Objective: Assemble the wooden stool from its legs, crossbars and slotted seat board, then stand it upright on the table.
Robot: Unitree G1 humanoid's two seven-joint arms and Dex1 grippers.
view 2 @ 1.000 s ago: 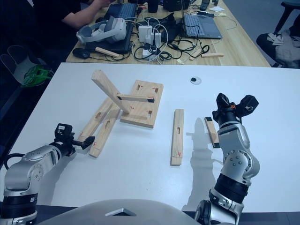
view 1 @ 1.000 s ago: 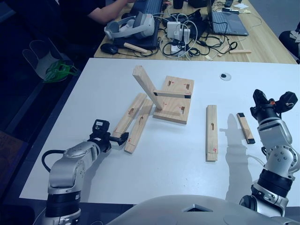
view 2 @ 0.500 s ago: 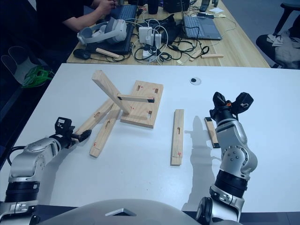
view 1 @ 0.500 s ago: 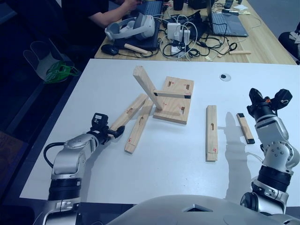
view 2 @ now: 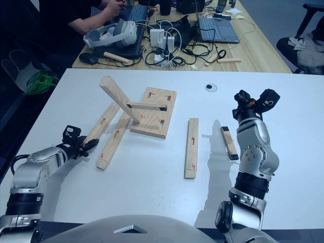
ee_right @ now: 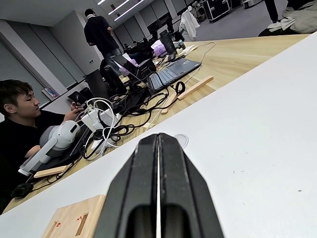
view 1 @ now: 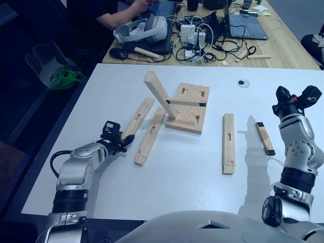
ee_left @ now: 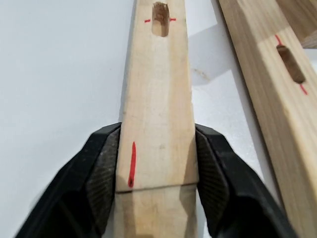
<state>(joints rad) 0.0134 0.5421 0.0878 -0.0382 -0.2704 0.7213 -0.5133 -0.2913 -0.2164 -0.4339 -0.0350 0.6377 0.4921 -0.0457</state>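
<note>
Left jaws: the left gripper [view 1: 124, 142] is clamped on the near end of the held leg [view 1: 138, 117]; both pads [ee_left: 105, 168] press its side faces.
Right jaws: the right gripper [ee_right: 158, 141] has its fingers pressed together with nothing between them.
Left gripper position: low over the near left part of the table [view 1: 177, 167], at the level of the leg.
Right gripper position: raised above the right side of the table, well apart from all wooden parts.
Held leg: lies flat, slotted face up, running from near left towards far right.
Second leg [view 1: 150, 136]: lies flat just to the right of the held leg, slot up, with a gap between their near ends.
Seat board [view 1: 190, 116]: lies flat at the centre of the table, slots facing up.
Tilted leg [view 1: 158, 91]: stands on the left edge of the seat board, leaning towards far left.
Crossbar [view 1: 185, 102]: horizontal, joined to the tilted leg, above the board.
Third leg [view 1: 229, 143]: flat, right of the seat board.
Loose crossbar [view 1: 265, 137]: short, dark-ended, flat, right of the third leg.
</note>
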